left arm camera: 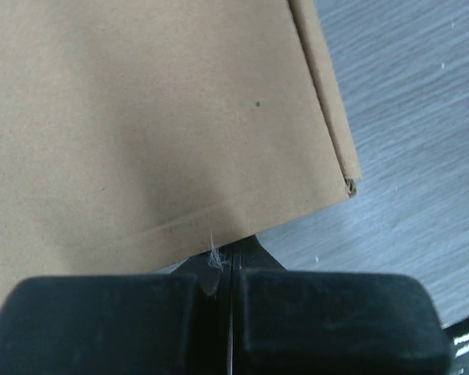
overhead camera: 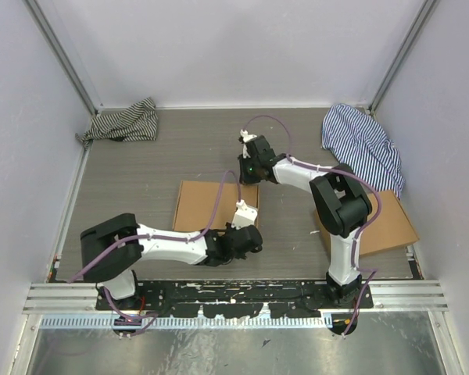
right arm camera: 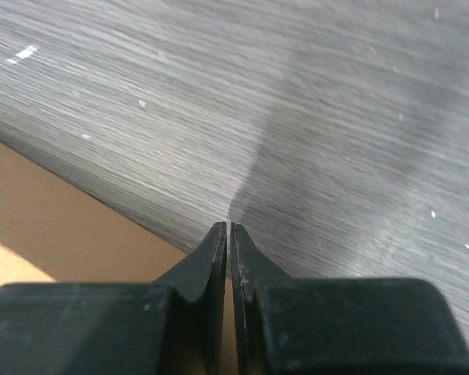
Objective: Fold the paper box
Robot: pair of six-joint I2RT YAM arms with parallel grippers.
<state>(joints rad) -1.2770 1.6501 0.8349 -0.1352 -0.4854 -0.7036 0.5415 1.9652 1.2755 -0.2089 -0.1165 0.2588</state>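
Plain brown cardboard paper box [overhead camera: 209, 205] lies flat and closed mid-way across the grey wood-grain worktop [right arm camera: 336, 117] — left end effector [left arm camera: 234, 256] shut tight and empty at its 5 o'clock corner, right end effector [right arm camera: 229, 228] pinched almost together on nothing at 1 o'clock. Looks like final pressing: use the closed tips as pushers along the seams, from opposing corners, so the box won't skate. No print, label or brand readable anywhere.

The grey wood-grain bench [overhead camera: 141, 180] carries the paper box [overhead camera: 203, 205] near its middle (lying flat). A cardboard stack [overhead camera: 391, 223] lies at its right edge, a dark striped cloth [overhead camera: 125, 123] in the far-left corner, and a blue striped cloth [overhead camera: 363, 144] far right.
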